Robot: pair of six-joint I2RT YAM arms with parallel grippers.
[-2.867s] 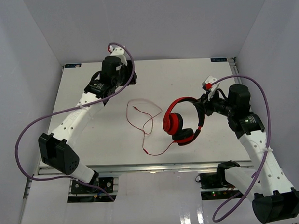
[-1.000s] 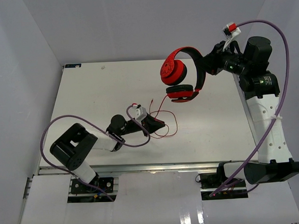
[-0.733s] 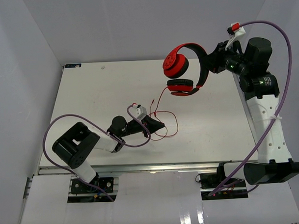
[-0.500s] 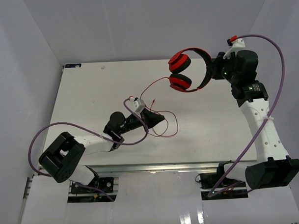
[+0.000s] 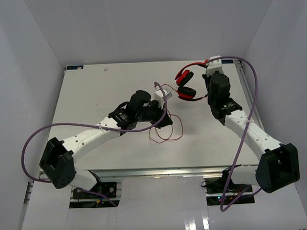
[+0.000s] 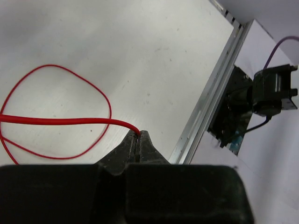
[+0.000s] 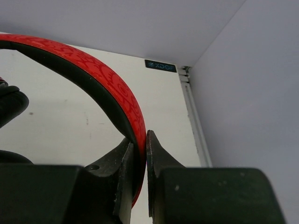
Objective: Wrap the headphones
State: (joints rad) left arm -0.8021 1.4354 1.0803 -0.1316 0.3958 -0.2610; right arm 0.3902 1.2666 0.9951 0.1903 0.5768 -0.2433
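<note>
headphones (image 5: 187,92) held above table (image 5: 92,87), right gripper (image 7: 139,136) clamped on headband (image 7: 88,70); left gripper (image 6: 138,136) pinched shut on cable (image 6: 60,121).

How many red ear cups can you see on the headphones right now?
2. The far ear cup and the near ear cup sit together, just left of the right gripper, which is shut on the headband. Neither looks hidden.
</note>
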